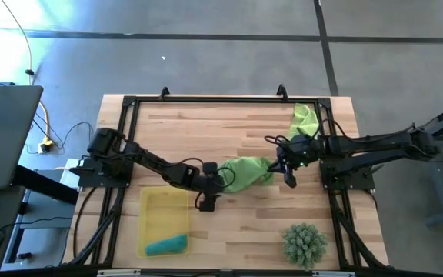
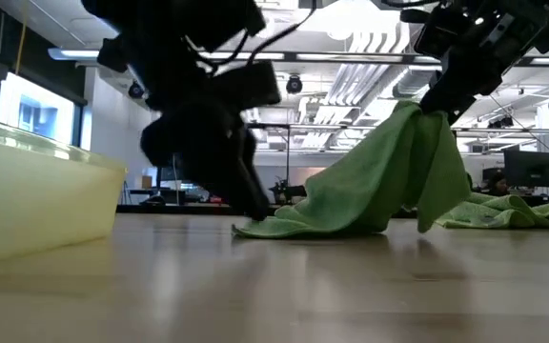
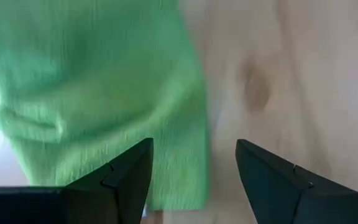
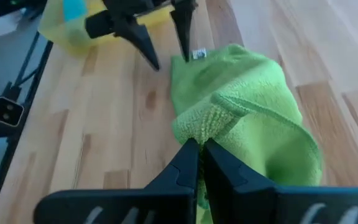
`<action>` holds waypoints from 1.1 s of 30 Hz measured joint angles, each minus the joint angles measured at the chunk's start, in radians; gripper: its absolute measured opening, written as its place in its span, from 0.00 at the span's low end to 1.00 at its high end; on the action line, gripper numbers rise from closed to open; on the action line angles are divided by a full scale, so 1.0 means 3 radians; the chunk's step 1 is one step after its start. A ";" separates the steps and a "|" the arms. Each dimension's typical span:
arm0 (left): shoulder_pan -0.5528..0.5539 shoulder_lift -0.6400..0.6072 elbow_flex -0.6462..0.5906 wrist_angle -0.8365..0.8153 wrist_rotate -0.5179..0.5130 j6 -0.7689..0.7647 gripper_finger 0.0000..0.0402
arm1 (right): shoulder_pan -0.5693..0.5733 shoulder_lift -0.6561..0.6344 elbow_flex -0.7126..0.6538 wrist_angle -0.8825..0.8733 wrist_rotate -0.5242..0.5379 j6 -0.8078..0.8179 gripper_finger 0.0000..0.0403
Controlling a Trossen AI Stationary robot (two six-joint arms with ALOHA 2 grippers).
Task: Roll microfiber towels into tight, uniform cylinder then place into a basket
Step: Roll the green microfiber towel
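A lime green microfiber towel (image 1: 249, 171) lies mid-table, its right end raised by my right gripper (image 1: 287, 163), which is shut on it. The towel's left end (image 2: 274, 227) rests on the wood. My left gripper (image 1: 220, 185) is open and tipped down at that left end, and the towel's edge (image 3: 185, 155) lies between its fingers. A second green towel (image 1: 304, 119) lies crumpled at the far right. The yellow basket (image 1: 154, 201) at the near left holds a rolled teal towel (image 1: 166, 245). My right gripper pinches a bunched fold at the towel's right end (image 4: 211, 121) between its two fingers, slanting down from the table's right. That end is lifted clear, and the cloth drapes slack from the fingers (image 2: 438, 100) down to the table. Whether my left gripper touches the towel's left corner, I cannot tell.
A spiky green ball plant (image 1: 304, 243) stands at the near right corner. A black frame (image 1: 206, 99) runs round the tabletop. Bare wood lies between the basket and the plant.
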 joint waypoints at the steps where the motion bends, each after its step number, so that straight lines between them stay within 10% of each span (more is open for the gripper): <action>1: 0.0009 0.0000 -0.0007 -0.0089 -0.0028 -0.0050 0.54 | 0.0000 0.0021 0.0000 0.0019 0.0000 0.0001 0.00; 24: 0.0229 0.0125 0.0011 -0.0298 0.0318 -0.0276 0.18 | 0.0000 0.0143 -0.0001 -0.0004 0.0000 -0.0013 0.02; 33: 0.0215 -0.0083 -0.0016 -0.0391 0.0650 -0.0570 0.02 | -0.0015 0.0142 -0.0001 -0.0011 0.0234 -0.0466 0.26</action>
